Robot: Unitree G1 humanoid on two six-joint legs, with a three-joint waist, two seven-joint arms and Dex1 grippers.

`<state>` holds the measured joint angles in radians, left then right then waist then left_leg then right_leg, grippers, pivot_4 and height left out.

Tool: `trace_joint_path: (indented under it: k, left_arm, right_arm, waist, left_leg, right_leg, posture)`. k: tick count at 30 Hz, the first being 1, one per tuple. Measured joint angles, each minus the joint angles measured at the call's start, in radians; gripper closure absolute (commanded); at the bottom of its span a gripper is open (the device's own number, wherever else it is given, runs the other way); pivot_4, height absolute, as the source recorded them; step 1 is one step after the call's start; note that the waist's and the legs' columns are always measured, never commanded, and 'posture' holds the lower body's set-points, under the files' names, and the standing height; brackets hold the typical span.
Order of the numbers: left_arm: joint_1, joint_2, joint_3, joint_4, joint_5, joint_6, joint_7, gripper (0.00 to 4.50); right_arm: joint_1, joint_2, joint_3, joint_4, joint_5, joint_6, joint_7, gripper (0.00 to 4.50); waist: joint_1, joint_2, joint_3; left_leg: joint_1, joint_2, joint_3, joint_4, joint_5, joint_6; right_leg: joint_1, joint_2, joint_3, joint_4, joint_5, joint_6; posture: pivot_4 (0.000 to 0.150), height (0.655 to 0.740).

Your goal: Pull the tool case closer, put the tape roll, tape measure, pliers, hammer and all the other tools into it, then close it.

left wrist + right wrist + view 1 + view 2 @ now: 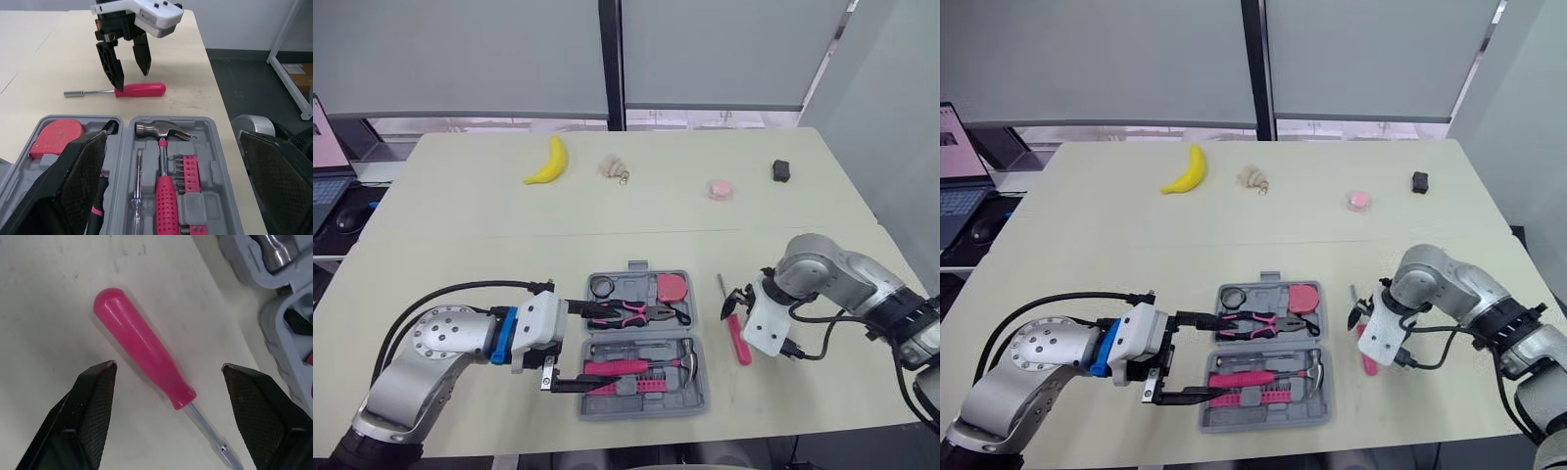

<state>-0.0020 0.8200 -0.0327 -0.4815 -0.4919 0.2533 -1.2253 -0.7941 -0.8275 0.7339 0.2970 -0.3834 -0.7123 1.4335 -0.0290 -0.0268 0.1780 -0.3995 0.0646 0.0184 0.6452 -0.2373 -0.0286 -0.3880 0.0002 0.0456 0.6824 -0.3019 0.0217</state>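
1. Closest in, at the table's front edge: grey moulded-plastic tool case (pixel 646 410), open flat as two shallow halves with shaped recesses. Far half holding a black ring-shaped tape roll (pixel 602 286), a rounded pink tape measure (pixel 672 288) and pink-handled pliers (pixel 631 313). Near half holding a steel-headed hammer (pixel 161 132) with a ribbed pink grip, beside a pink strip of bit holders (pixel 188 169).
2. Beneath everything: wide cream table (pixel 460 215), smooth and matte, bare across the middle.
3. Over the case's left side: left gripper (pixel 605 348), textured black fingers spread wide, grasping nothing.
4. Just right of the case: right gripper (pixel 168 364), fingers parted to either side of a handle, not clenched on it.
5. Between those fingers: screwdriver (pixel 740 338), glossy pink rounded handle and thin steel shaft, flat on the table, outside the case.
6. Along the far side, well apart: curved yellow banana (pixel 548 162), small beige item (pixel 614 168), small pink item (pixel 721 189), small black item (pixel 781 171).
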Motion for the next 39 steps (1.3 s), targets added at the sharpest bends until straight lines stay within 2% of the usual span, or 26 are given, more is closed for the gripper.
trace_joint_path:
  k: [4, 9, 17, 21, 25, 30, 32, 36, 39]
  left_arm:
    - [0.000, -0.009, -0.010, -0.006, 0.003, 0.001, 0.017, 0.00]
    - [0.000, -0.018, -0.032, -0.015, 0.008, 0.001, 0.036, 0.00]
    - [-0.018, -0.033, -0.065, -0.017, 0.023, 0.001, 0.049, 0.00]
    - [-0.034, -0.039, -0.080, -0.015, 0.027, 0.001, 0.056, 0.00]
    - [-0.050, -0.042, -0.088, -0.011, 0.027, 0.001, 0.057, 0.00]
    - [-0.056, -0.053, -0.095, 0.010, 0.030, -0.001, 0.057, 0.00]
    - [-0.061, -0.060, -0.097, 0.019, 0.030, -0.003, 0.056, 0.00]
    - [-0.080, -0.062, -0.099, 0.031, 0.031, -0.004, 0.053, 0.00]
    - [-0.093, -0.062, -0.099, 0.051, 0.035, -0.015, 0.042, 0.00]
  right_arm:
    - [-0.029, 0.057, 0.031, 0.123, -0.076, -0.063, -0.024, 0.84]
    - [-0.055, 0.089, 0.037, 0.221, -0.128, -0.115, -0.064, 2.01]
    - [-0.070, 0.099, 0.033, 0.263, -0.150, -0.113, -0.087, 3.52]
    - [-0.039, 0.088, 0.009, 0.212, -0.126, -0.051, -0.078, 3.63]
    - [0.033, 0.038, -0.056, 0.063, -0.038, 0.084, -0.025, 3.63]
    - [0.183, -0.100, -0.204, -0.210, 0.109, 0.387, 0.053, 3.63]
    - [0.276, -0.151, -0.288, -0.339, 0.175, 0.583, 0.064, 3.63]
    - [0.433, -0.198, -0.471, -0.600, 0.338, 1.142, 0.052, 3.63]
    - [0.497, -0.200, -0.570, -0.731, 0.440, 1.536, -0.004, 3.63]
  waist:
    - [0.000, 0.000, 0.000]
    - [0.000, 0.000, 0.000]
    - [-0.002, 0.000, 0.000]
    - [-0.001, 0.000, 0.000]
    - [0.000, 0.001, 0.000]
    - [0.003, 0.001, 0.001]
    - [0.007, 0.001, 0.001]
    - [0.004, 0.001, 0.001]
    - [-0.002, 0.001, 0.001]
  left_leg:
    - [0.000, 0.000, 0.000, 0.000, 0.000, 0.000]
    - [0.001, 0.000, 0.000, 0.001, 0.000, 0.000]
    - [0.005, 0.000, 0.000, 0.002, 0.001, 0.000]
    - [0.006, -0.001, 0.000, 0.003, 0.001, -0.001]
    - [0.005, -0.001, -0.002, 0.002, 0.001, -0.001]
    - [0.003, -0.001, -0.004, 0.002, 0.001, -0.001]
    - [0.002, -0.001, -0.006, 0.002, 0.001, -0.001]
    - [0.003, -0.001, -0.008, 0.002, 0.001, -0.001]
    - [0.003, -0.001, -0.008, 0.002, 0.002, -0.003]
  right_leg:
    - [0.000, 0.000, 0.000, 0.001, 0.000, 0.000]
    - [0.000, 0.000, 0.000, 0.002, 0.000, 0.000]
    - [0.001, 0.000, 0.001, 0.010, 0.000, -0.001]
    - [0.000, 0.000, 0.001, 0.014, -0.001, -0.003]
    - [0.000, 0.000, 0.000, 0.015, -0.001, -0.003]
    - [0.000, 0.000, -0.001, 0.014, -0.002, -0.003]
    - [0.000, 0.000, -0.001, 0.014, -0.002, -0.004]
    - [0.001, 0.000, -0.002, 0.014, -0.003, -0.004]
    - [0.001, 0.001, -0.002, 0.014, -0.003, -0.004]
  posture:
    - [0.150, 0.7274]
    - [0.150, 0.7274]
    - [0.150, 0.7274]
    - [0.150, 0.7274]
    - [0.150, 0.7274]
    - [0.150, 0.7274]
    - [0.150, 0.7274]
    - [0.150, 0.7274]
    - [0.150, 0.7274]
